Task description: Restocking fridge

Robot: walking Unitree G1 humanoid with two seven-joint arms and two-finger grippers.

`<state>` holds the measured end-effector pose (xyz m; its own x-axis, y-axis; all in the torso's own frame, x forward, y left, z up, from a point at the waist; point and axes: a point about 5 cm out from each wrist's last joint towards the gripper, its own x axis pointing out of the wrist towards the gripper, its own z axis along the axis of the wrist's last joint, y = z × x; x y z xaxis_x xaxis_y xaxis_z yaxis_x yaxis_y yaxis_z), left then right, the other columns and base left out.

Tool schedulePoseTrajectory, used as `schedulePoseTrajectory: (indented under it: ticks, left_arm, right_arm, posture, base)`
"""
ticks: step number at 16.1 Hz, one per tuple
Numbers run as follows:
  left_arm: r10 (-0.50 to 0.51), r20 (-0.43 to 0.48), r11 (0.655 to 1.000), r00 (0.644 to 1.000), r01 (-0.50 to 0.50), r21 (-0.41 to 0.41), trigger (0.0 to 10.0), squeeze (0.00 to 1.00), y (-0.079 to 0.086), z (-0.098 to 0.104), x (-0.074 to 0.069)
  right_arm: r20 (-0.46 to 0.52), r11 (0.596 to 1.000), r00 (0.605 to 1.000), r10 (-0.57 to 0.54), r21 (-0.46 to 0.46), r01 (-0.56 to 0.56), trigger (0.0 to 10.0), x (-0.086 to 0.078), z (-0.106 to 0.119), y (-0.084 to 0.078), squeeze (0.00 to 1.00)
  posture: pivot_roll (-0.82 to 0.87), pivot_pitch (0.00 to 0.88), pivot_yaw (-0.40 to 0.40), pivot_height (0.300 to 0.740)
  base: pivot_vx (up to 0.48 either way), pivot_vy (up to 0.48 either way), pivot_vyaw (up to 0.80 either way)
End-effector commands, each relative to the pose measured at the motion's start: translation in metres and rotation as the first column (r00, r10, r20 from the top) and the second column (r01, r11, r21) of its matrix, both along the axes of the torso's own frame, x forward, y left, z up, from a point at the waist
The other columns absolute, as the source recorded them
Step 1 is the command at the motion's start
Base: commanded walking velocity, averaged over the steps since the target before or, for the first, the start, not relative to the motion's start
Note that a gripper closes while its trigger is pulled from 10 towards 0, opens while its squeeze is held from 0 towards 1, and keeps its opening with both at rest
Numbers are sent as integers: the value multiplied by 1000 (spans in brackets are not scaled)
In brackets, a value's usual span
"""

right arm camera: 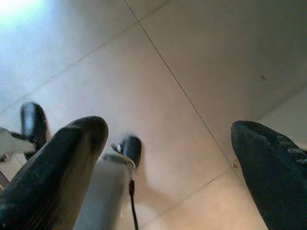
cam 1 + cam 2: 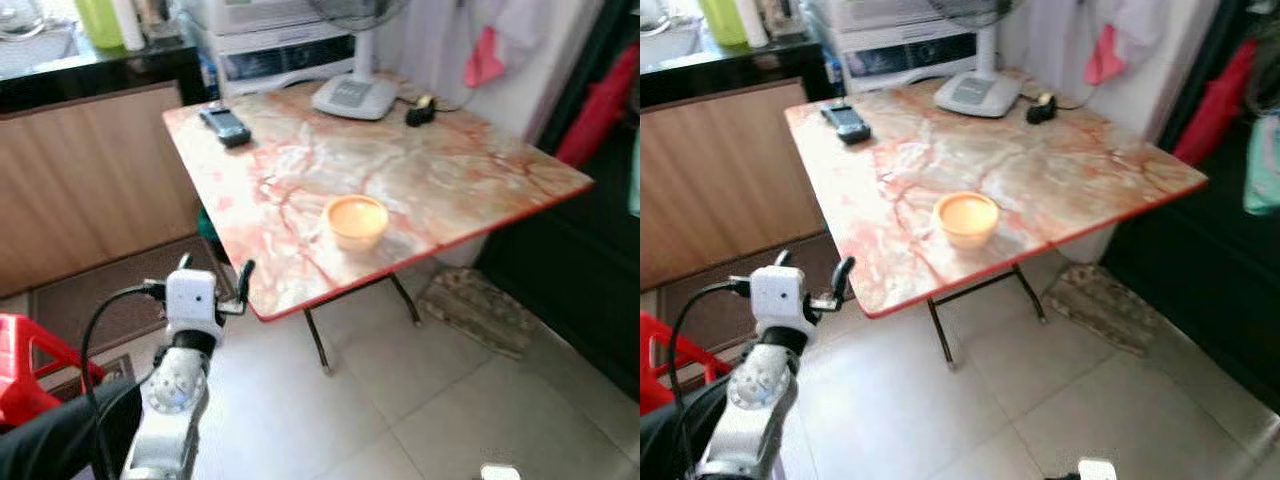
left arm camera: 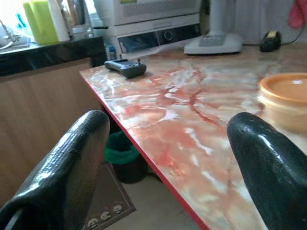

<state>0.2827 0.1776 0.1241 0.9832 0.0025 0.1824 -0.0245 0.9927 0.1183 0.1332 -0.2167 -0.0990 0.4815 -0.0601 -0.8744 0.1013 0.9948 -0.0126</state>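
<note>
A small orange tub with a lid [image 2: 356, 220] stands on the marble-patterned folding table [image 2: 470, 170], near its front edge. My left gripper [image 2: 214, 267] is raised just off the table's near left corner, open, with nothing between its fingers. In the left wrist view the tub [image 3: 285, 96] lies beyond one finger [image 3: 268, 167] and the table's red edge runs between the two fingers. My right gripper [image 1: 168, 129] hangs low over the tiled floor, open and empty.
A dark remote [image 2: 225, 126], a fan base [image 2: 355, 97] and a small black object [image 2: 420, 110] lie at the table's far side. A wooden counter [image 2: 90, 180] stands at the left, a red stool [image 2: 25, 370] beside me, a green bin [image 3: 122, 148] under the table, a mat [image 2: 478, 310] at the right.
</note>
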Motion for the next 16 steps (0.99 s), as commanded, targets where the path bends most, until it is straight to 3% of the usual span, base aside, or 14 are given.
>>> schedulePoseTrajectory:
  ticks: [1, 10, 12, 16]
  left_arm:
    - [-27, 6, 999, 1000, 27, -18, 10000, 0, -6, 4, 1]
    - [-61, -1, 998, 998, 61, -20, 10000, 0, -10, 7, 4]
    - [-65, 6, 998, 998, 66, -23, 10000, 0, -11, 10, 6]
    - [-58, -1, 998, 998, 58, -40, 10000, 0, -11, 9, 5]
  right_arm:
    - [-10, 1000, 1000, -17, 4, 17, 10000, -6, -1, -2, 0]
    - [-7, 1000, 1000, -6, 10, 6, 10000, -5, -2, 2, 0]
    - [-5, 1000, 1000, -4, 16, 4, 10000, -4, -2, 2, 0]
    - [4, 1000, 1000, -1, 12, 1, 10000, -3, -1, 1, 0]
  posture:
    - [58, 0, -6, 740]
    - [56, 0, 7, 740]
    - [61, 0, 4, 740]
    - [62, 0, -3, 740]
  base:
    - [277, 0, -788]
    - [279, 0, 0]
    - [281, 0, -672]
    - [279, 0, 0]
